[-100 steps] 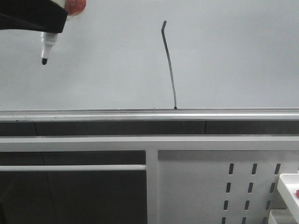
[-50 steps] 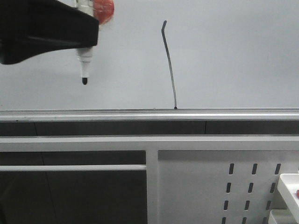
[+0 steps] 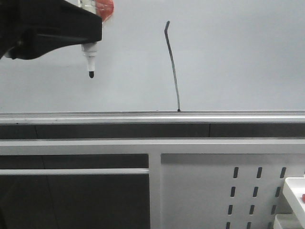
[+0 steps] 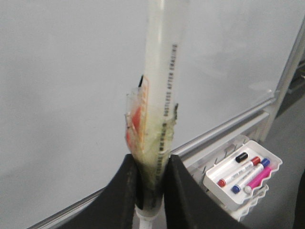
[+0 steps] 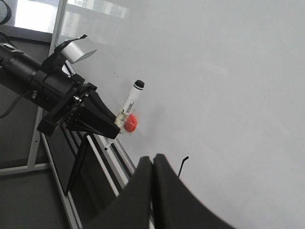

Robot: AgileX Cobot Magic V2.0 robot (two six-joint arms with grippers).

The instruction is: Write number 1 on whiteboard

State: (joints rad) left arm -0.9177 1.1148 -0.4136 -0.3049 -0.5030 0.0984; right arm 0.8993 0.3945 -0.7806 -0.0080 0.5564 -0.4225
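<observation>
The whiteboard [image 3: 238, 62] fills the upper front view, with its silver strip [image 3: 152, 116] below. The number 1 [image 3: 173, 67] is a thin black stroke reaching down to the strip; its hook also shows in the right wrist view [image 5: 183, 163]. My left gripper [image 3: 86, 33] is at the top left, shut on a white marker pen [image 3: 89, 59] with a red blob [image 3: 105, 8]. The pen's black tip points down, left of the stroke and apart from it. In the left wrist view the fingers [image 4: 121, 195] clamp the pen [image 4: 159, 86]. My right gripper [image 5: 152, 162] is shut and empty.
A white metal panel with slots [image 3: 228, 191] stands below the board at the right, with a white tray [image 3: 293, 191] at the corner. The left wrist view shows that tray [image 4: 214, 179] holding several markers. A white frame bar [image 3: 71, 171] crosses the dark lower left.
My left gripper has moved to the right with the pen, dipping down and then lifting slightly. The stroke on the board is unchanged.
</observation>
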